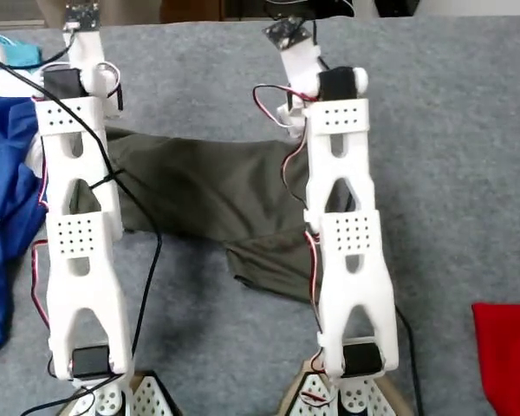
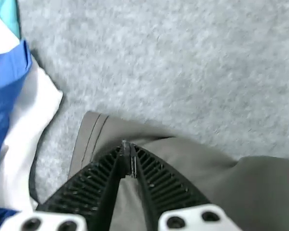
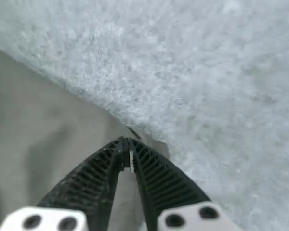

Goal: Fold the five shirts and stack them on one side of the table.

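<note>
Two arms reach over one olive shirt (image 1: 208, 186), which lies rumpled across the middle of the grey worktop (image 1: 451, 173), with one part trailing toward the near edge. Blue shirt (image 1: 4, 191) is heaped at the left edge, teal-and-white shirt (image 1: 9, 52) at the far left corner, red shirt (image 1: 507, 351) at the right edge by the near corner. No stack is visible, so the task is judged early.

Left wrist view: left gripper (image 2: 127, 145), fingers closed tip to tip, with olive cloth bunched at the tips beside a stitched hem. It is apparently pinching the shirt's edge. Blue and white cloth lies just beside.

Right wrist view: right gripper (image 3: 125, 140), fingers pressed together on the shirt's border. A small corner of cloth pokes past the tips, with bare worktop beyond.

Step judged: spreading or first fold of the olive shirt. To do it well:
- Raise both pinches evenly.
- Hold the edge taut between them.
- Move both arms at one pace so the cloth does not skew.
- Stay off the blue shirt.
- Open only once the edge lies flat.

Both grips look shallow, at the very tips, so slip is the risk.
</note>
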{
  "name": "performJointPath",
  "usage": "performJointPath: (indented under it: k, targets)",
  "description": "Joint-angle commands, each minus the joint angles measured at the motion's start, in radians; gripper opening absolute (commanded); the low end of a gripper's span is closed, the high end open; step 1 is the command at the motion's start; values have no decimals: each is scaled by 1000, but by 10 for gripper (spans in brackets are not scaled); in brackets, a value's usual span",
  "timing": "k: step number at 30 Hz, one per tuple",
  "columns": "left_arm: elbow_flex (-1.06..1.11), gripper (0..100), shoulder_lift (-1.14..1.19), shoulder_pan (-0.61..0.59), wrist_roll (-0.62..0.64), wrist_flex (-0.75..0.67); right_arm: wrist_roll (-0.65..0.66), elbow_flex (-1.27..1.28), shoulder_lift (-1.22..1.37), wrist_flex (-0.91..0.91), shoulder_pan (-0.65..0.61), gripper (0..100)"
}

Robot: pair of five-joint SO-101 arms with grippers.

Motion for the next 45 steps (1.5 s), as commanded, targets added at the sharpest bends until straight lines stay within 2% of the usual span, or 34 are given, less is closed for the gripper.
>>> performJointPath:
  k: [1, 5, 12, 20, 29, 41, 45]
  targets:
    - [98, 19, 2, -68, -8, -57, -25, 4, -124, 21, -15, 6]
    - [195, 19, 18, -100, -8, -153, -63, 154, -166, 21, -28, 6]
    - [224, 19, 48, -92, -8, -207, -75, 364, -254, 20, -31, 6]
    - [226, 19, 131, -95, -8, -233, -75, 541, -122, -124, -24, 6]
    - [226, 19, 140, -112, -8, -324, -110, 421, 41, -78, 36, 6]
    - [224, 19, 133, -138, -9, -325, -103, 366, 61, -68, 104, 6]
    - [140, 19, 131, -140, -9, -319, -69, 366, 54, -68, 97, 6]
